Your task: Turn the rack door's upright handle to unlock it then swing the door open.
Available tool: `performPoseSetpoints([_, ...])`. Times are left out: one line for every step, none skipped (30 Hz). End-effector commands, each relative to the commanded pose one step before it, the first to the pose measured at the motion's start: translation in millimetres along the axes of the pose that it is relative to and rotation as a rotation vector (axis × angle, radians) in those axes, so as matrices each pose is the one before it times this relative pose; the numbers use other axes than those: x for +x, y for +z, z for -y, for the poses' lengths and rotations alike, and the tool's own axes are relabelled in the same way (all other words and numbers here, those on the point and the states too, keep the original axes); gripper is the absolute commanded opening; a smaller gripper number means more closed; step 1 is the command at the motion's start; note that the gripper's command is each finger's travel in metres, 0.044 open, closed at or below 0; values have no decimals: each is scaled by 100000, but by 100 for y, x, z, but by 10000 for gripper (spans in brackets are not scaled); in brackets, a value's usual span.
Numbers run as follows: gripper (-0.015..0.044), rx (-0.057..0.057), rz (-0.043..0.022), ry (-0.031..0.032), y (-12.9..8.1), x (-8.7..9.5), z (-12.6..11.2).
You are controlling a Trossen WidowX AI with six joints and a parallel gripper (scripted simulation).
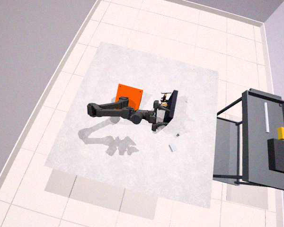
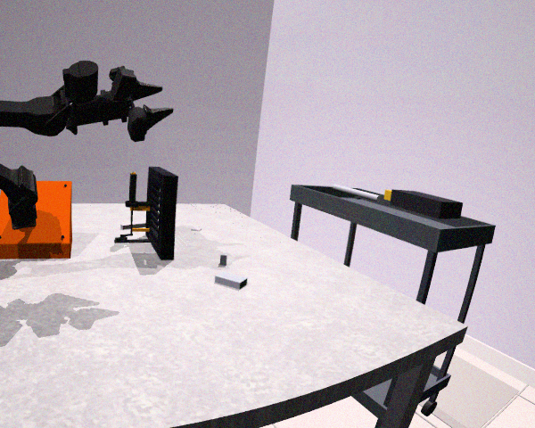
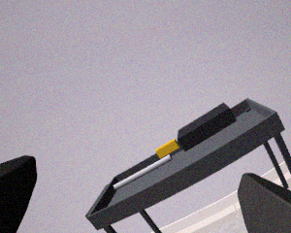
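Note:
The rack's black slotted panel [image 1: 172, 107] [image 2: 165, 216] stands upright on the table, its slotted face toward the arm's base. Thin black fittings with orange bars [image 1: 164, 104] [image 2: 140, 209] stand out from that face. Among them a black upright post [image 2: 133, 187] with an orange tip looks like the handle. Which parts are door and which frame, and the door's angle, I cannot tell. My gripper [image 1: 167, 116] [image 2: 167, 99] [image 3: 140, 179] is open and empty, well above the rack and touching nothing. The wrist view shows neither rack nor handle.
The arm stands on an orange base [image 1: 131, 93] [image 2: 51, 207]. A small pale block [image 1: 172, 147] [image 2: 230, 280] and a tiny dark piece [image 1: 177, 135] [image 2: 223, 259] lie on the table near the rack. A grey cart [image 1: 255, 122] [image 2: 369, 214] [image 3: 218, 146] stands beyond the table.

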State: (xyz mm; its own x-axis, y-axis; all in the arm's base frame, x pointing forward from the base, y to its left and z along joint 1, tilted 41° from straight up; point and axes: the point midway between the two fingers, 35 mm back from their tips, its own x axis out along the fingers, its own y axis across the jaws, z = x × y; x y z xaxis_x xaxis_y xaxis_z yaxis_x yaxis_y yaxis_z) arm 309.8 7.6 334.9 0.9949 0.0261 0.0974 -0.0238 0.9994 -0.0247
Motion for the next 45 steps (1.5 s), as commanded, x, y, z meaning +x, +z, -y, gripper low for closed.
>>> performPoseSetpoints([374, 190, -420, 4, -61, 60, -18])
performPoseSetpoints([348, 565, -1260, 7, -182, 179, -54])
performPoseSetpoints([321, 923, -2100, -3, -304, 296, -91])
performPoseSetpoints([295, 1082, -2530, -28, -365, 355, -110])
performPoseSetpoints([288, 1048, -2529, -54, -363, 354, -111])
performPoseSetpoints([288, 1014, -2528, -81, -362, 352, -112])
performPoseSetpoints([288, 980, -2526, -109, -360, 351, -113])
performPoseSetpoints([288, 946, -2523, -137, -358, 350, -114])
performPoseSetpoints([288, 913, -2520, -165, -356, 348, -115])
performPoseSetpoints([288, 879, -2516, -193, -354, 347, -116])
performPoseSetpoints([288, 1132, -2538, 355, -382, 336, -230])
performPoseSetpoints([288, 1113, -2557, 319, -385, 337, -229])
performPoseSetpoints([288, 1087, -2559, 281, -385, 336, -227])
performPoseSetpoints([288, 1061, -2560, 241, -385, 335, -225])
performPoseSetpoints([288, 1035, -2560, 202, -385, 334, -223])
performPoseSetpoints([288, 1008, -2559, 162, -384, 333, -221])
performPoseSetpoints([288, 948, -2467, 118, -370, 321, -211])
performPoseSetpoints([288, 782, -2081, 70, -312, 270, -177])
performPoseSetpoints([288, 578, -1716, -98, -250, 227, -119])
performPoseSetpoints([288, 566, -1962, -333, -276, 266, -99])
performPoseSetpoints([288, 556, -2250, -590, -307, 310, -81])
performPoseSetpoints([288, 565, -2405, -663, -327, 330, -87])
performPoseSetpoints([288, 532, -2392, -693, -325, 328, -88])
performPoseSetpoints([288, 500, -2378, -723, -323, 325, -89])
performPoseSetpoints([288, 467, -2363, -753, -321, 323, -90])
performPoseSetpoints([288, 435, -2347, -783, -318, 320, -91])
performPoseSetpoints([288, 403, -2331, -813, -316, 318, -92])
performPoseSetpoints([288, 371, -2314, -843, -314, 315, -93])
performPoseSetpoints([288, 339, -2296, -873, -311, 312, -94])
performPoseSetpoints([288, 308, -2278, -903, -309, 309, -95])
performPoseSetpoints([288, 277, -2258, -933, -306, 306, -95])
performPoseSetpoints([288, 247, -2238, -963, -304, 303, -96])
performPoseSetpoints([288, 216, -2217, -993, -301, 300, -97])
performPoseSetpoints([288, 186, -2196, -1022, -299, 297, -98])
performPoseSetpoints([288, 156, -2174, -1052, -296, 294, -98])
performPoseSetpoints([288, 127, -2151, -1081, -293, 290, -99])
performPoseSetpoints([288, 98, -2127, -1110, -291, 287, -100])
performPoseSetpoints([288, 69, -2103, -1139, -288, 283, -101])
performPoseSetpoints([288, 41, -2077, -1168, -285, 280, -101])
performPoseSetpoints([288, 13, -2052, -1197, -282, 276, -102])
performPoseSetpoints([288, -14, -2025, -1225, -279, 272, -103])
performPoseSetpoints([288, -42, -1998, -1253, -277, 268, -103])
performPoseSetpoints([288, -68, -1970, -1281, -274, 264, -104])
performPoseSetpoints([288, -95, -1942, -1308, -271, 260, -105])
performPoseSetpoints([288, -121, -1913, -1335, -268, 256, -105])
